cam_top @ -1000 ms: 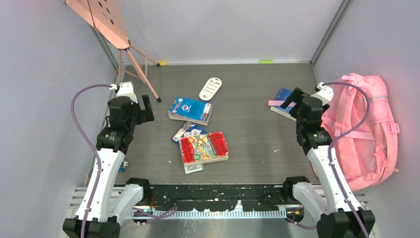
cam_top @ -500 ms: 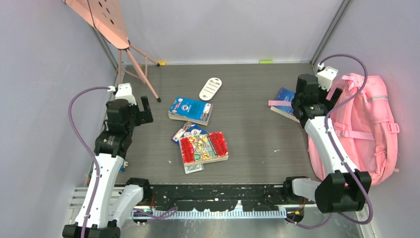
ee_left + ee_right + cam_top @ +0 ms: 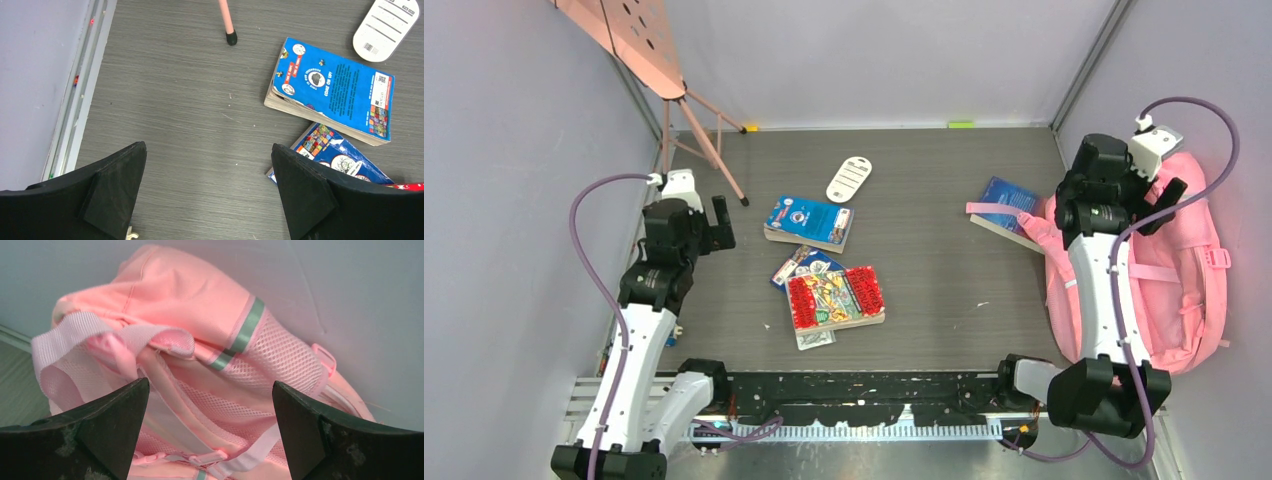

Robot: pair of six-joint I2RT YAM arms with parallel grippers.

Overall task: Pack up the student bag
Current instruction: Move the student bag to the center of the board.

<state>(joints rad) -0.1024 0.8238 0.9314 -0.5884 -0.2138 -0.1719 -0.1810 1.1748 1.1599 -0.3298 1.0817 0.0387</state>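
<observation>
Red book (image 3: 836, 298): lies flat on the worktop (image 3: 944, 290) nearest the arm bases, on top of a thinner blue booklet (image 3: 807, 265) that sticks out at its far-left corner.
Left tool (image 3: 207, 147): fingers spread wide, nothing between them; it hangs over bare worktop on the left, well apart from the books.
Student bag (image 3: 1189, 270): lies on the right edge of the worktop against the right wall, running from near to far, straps and mesh side up.
Thick blue book (image 3: 809, 222): flat, just beyond the red book, not touching it.
Right tool (image 3: 210, 384): fingers spread wide, pinching nothing; it is over the far end of the student bag, with the grab loop and grey trim in its wrist view.
Second blue book (image 3: 1009, 198): just left of the bag's far end, a pink strap (image 3: 984, 208) lying across it.
White card (image 3: 849, 179): beyond the thick blue book.
Pink stand (image 3: 689, 120): far-left corner, legs on the worktop.
</observation>
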